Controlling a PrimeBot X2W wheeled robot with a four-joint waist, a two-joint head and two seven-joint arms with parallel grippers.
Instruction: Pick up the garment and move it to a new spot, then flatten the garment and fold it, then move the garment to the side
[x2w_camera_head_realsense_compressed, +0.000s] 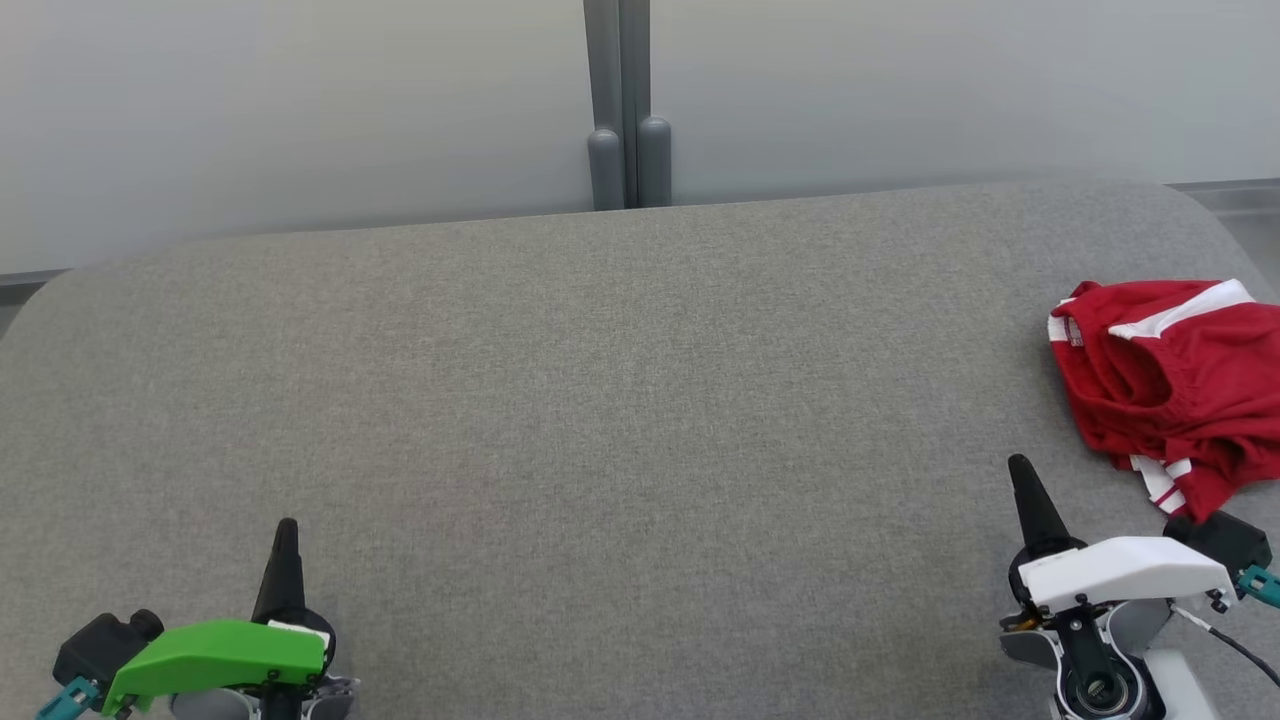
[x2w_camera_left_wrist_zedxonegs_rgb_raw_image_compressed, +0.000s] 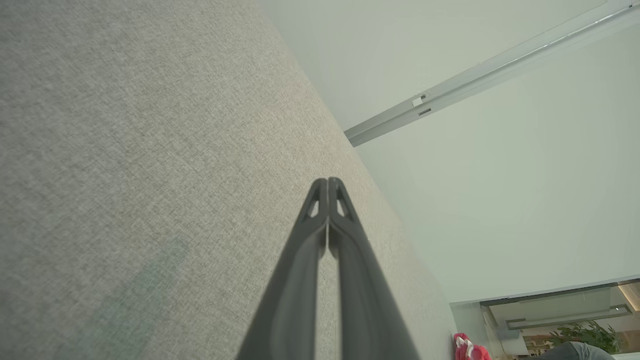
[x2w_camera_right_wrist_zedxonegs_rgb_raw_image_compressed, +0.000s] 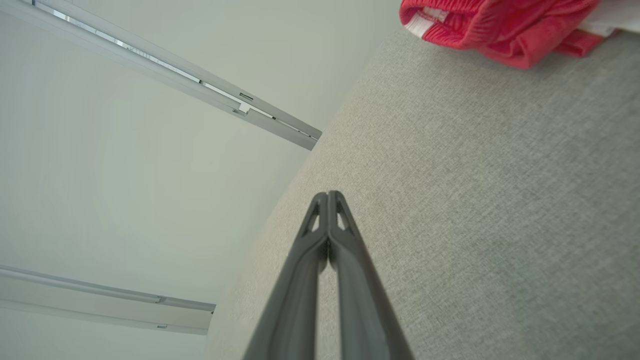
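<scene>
A crumpled red garment with white stripes lies at the right edge of the grey fabric table. The same garment fills the top right of the right wrist view, and a small red bit of the garment peeks in at the bottom right of the left wrist view. My right gripper stands shut and empty just in front and to the left of the garment, tips apart from it. At the lower left my left gripper is shut too, with nothing between its fingers. Both pairs of fingertips meet.
A pale wall with a grey post stands behind the table's far edge. The table has rounded far corners. Metal rails run along the wall.
</scene>
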